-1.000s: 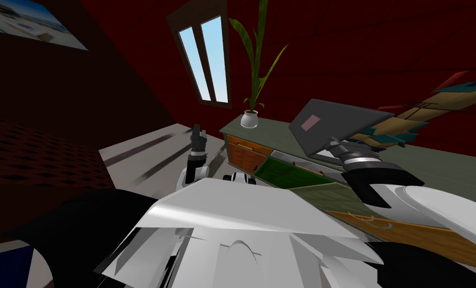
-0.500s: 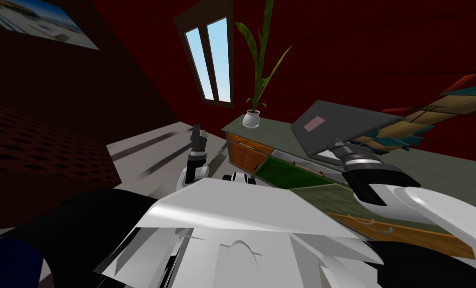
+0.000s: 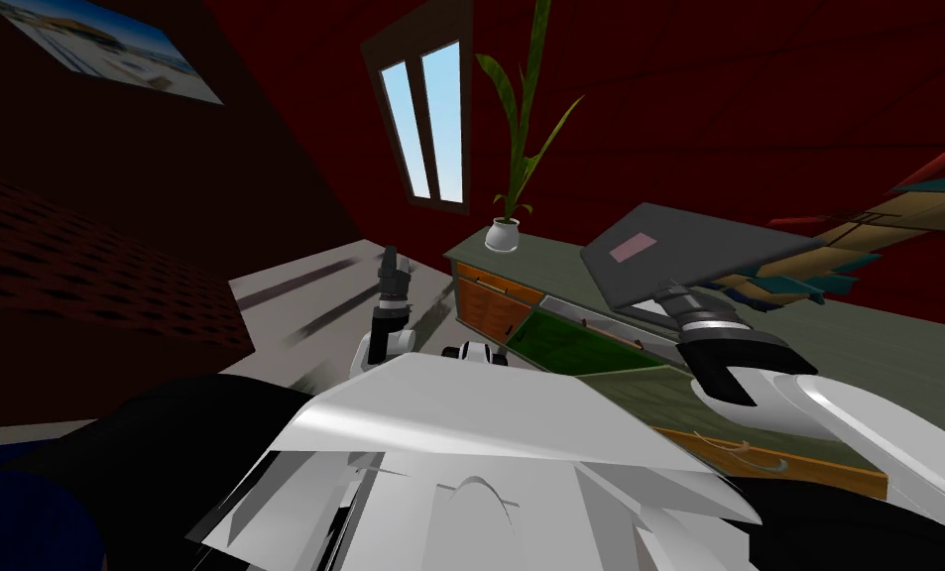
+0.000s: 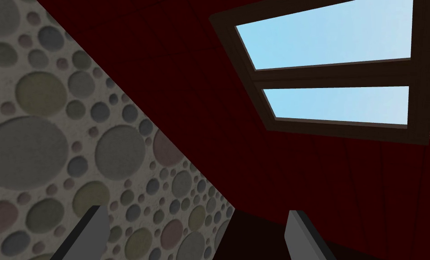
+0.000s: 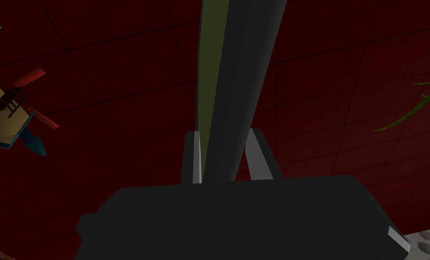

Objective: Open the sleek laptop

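Green-topped, the counter [image 3: 559, 266] carries the dark grey laptop [image 3: 698, 248], right of a potted plant [image 3: 502, 234], with its lid part raised. The right claw [image 5: 223, 135] pinches the lid's edge between narrowed fingers. It should grip firmly and sweep in an arc about the hinge, never dragging the base. The left claw [image 4: 196, 212] stands wide and empty, left of the counter.

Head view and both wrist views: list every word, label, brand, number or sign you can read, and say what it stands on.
No text can be read anywhere.
The laptop lid bears a plain pinkish rectangle, with no letters on it.
The wall picture shows a pale scene under blue sky, no lettering.
The white plant pot and the orange cabinet drawers are unmarked.
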Controlling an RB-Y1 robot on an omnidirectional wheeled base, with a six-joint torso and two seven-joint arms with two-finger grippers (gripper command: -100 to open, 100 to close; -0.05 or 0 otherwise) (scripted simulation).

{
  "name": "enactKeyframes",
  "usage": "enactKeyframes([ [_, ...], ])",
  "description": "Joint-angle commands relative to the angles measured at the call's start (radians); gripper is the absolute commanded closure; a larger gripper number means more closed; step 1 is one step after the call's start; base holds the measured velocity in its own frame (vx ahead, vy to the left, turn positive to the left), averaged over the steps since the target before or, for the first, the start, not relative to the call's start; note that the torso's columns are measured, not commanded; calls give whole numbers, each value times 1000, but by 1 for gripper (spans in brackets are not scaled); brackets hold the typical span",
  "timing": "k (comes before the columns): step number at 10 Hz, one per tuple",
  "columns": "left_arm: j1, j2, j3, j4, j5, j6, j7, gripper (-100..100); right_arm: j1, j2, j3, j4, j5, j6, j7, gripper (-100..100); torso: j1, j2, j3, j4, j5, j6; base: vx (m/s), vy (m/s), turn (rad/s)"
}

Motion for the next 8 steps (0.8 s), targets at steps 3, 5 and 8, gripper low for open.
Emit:
enactKeyframes([
  [3, 0, 0, 0, 0, 0, 0, 0, 0, -48, 41, 35, 24, -10, -8, -3, 100, 4, -2, -1, 0, 2, -2, -27, -8, 35],
  [5, 0, 0, 0, 0, 0, 0, 0, 0, -104, 104, 48, 71, -22, -46, -4, 100, 8, -2, -3, 2, 7, -4, -28, -5, 19],
  [8, 0, 0, 0, 0, 0, 0, 0, 0, -157, 167, 63, 119, -34, -82, -4, 100, 6, -1, -1, 1, 4, -3, -32, -12, 15],
])
